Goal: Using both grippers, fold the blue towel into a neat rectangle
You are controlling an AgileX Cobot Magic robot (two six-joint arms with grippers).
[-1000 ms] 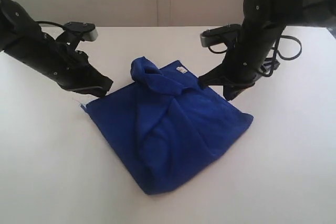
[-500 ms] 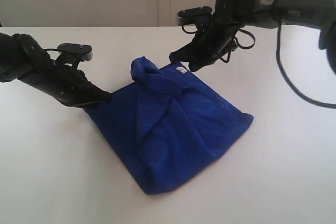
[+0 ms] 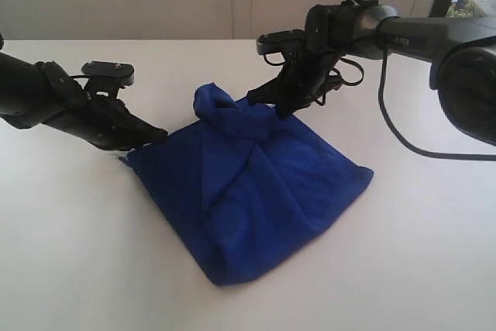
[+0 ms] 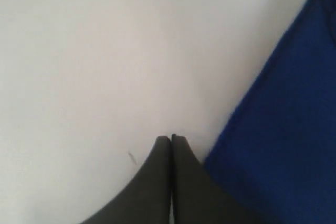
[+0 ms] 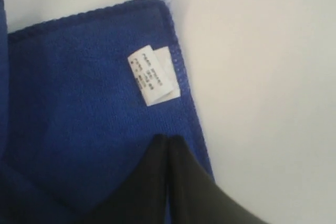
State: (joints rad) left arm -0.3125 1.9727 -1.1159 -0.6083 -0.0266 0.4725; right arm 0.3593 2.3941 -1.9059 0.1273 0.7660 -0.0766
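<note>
Rumpled blue towel on table

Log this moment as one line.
blue towel: rumpled, partly folded | left gripper: shut, beside towel edge | right gripper: shut, near white tag

Towel mid-table, left gripper at its left corner, right gripper over its far corner

The left gripper has its 2 jaws pressed together, with the tip low, just beside the near-left corner of the blue towel. The right gripper, jaws also together, reaches over the towel's far corner.
</note>
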